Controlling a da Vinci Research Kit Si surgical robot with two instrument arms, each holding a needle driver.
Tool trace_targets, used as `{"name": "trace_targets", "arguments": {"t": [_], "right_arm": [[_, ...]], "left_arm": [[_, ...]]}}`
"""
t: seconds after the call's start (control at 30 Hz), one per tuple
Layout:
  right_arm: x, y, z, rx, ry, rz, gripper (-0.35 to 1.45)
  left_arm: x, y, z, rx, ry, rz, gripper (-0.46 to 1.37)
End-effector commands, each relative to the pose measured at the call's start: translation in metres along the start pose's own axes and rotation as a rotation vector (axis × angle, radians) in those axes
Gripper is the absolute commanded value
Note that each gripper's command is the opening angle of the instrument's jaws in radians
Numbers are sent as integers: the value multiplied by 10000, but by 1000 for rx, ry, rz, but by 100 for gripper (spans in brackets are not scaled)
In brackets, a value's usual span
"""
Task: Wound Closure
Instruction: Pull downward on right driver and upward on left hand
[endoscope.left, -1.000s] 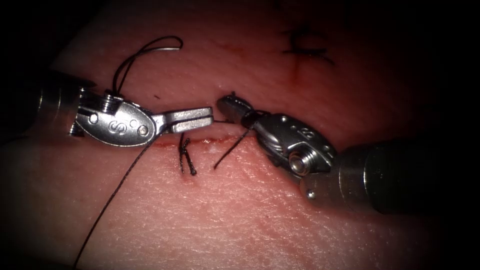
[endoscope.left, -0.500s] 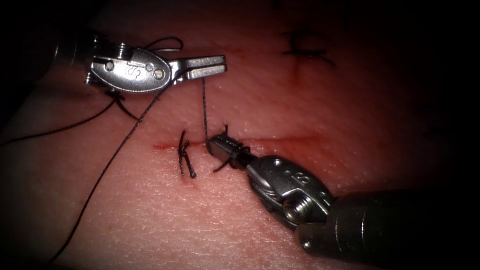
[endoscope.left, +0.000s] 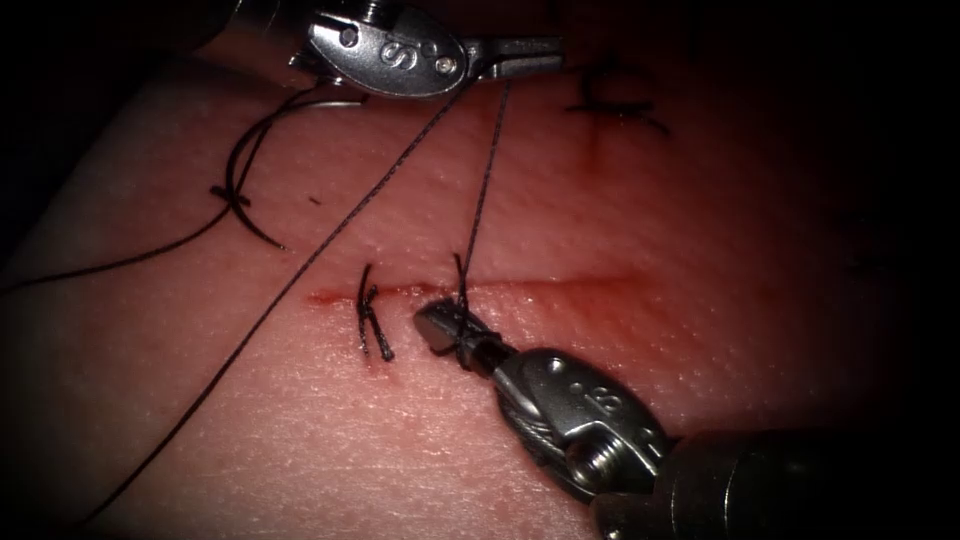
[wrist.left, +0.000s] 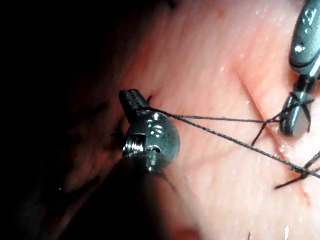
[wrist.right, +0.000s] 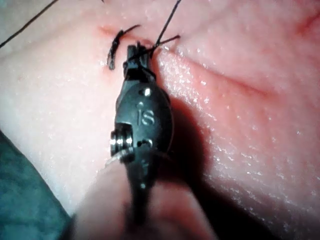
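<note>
Thread (endoscope.left: 478, 205) now runs taut: our left tool (endoscope.left: 520, 58), clamped on it, has risen to the frame's top since a second ago. Our right tool (endoscope.left: 440, 328) has dropped onto the cut (endoscope.left: 560, 285) at centre, clenched on thread wound round it. The needle (endoscope.left: 243, 185) lies free on the tissue (endoscope.left: 700, 330), upper left.

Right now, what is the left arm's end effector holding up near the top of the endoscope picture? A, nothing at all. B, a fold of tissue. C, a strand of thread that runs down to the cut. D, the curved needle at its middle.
C: the left end effector is shut on the thread, which runs taut down to the cut, where the right end effector has thread wound round it.
</note>
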Motion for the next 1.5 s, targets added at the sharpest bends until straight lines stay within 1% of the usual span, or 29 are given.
{"name": "trace_targets", "arguments": {"t": [0.03,0.13,0.2,0.27,0.43,0.53,0.67,0.73,0.8,0.9,1.23,1.37,1.5], "right_arm": [[-1,-2,0,-3,0,-7,-35],[-5,-9,-3,-8,-1,-25,-35],[-7,-14,-5,-17,-8,-43,-35],[-10,-21,-8,-37,-12,-65,-35],[-15,-34,-12,-69,-13,-87,-35],[-23,-41,-14,-102,-18,-88,-35],[-32,-44,-17,-121,-24,-85,-35],[-35,-45,-18,-136,-20,-85,-35],[-36,-46,-19,-153,-12,-71,-35],[-36,-49,-19,-165,-4,-67,-35],[-39,-56,-23,-140,-1,-66,-35],[-40,-63,-23,-109,-8,-67,-35],[-44,-74,-21,-98,-42,-63,-35]], "left_arm": [[4,-6,1,6,-21,31,-35],[11,-21,4,-7,-74,107,-35],[13,-26,4,2,-109,153,-35],[15,-31,3,7,-140,176,-35],[16,-36,2,36,-188,214,-35],[17,-44,-1,68,-247,240,-35],[20,-58,-5,96,-271,232,-35],[21,-63,-6,103,-288,246,-35],[22,-67,-7,110,-306,255,-35],[23,-72,-7,117,-311,249,-35],[30,-80,3,127,-335,278,-35],[33,-80,11,132,-345,296,-35],[39,-83,24,152,-358,291,-35]]}}
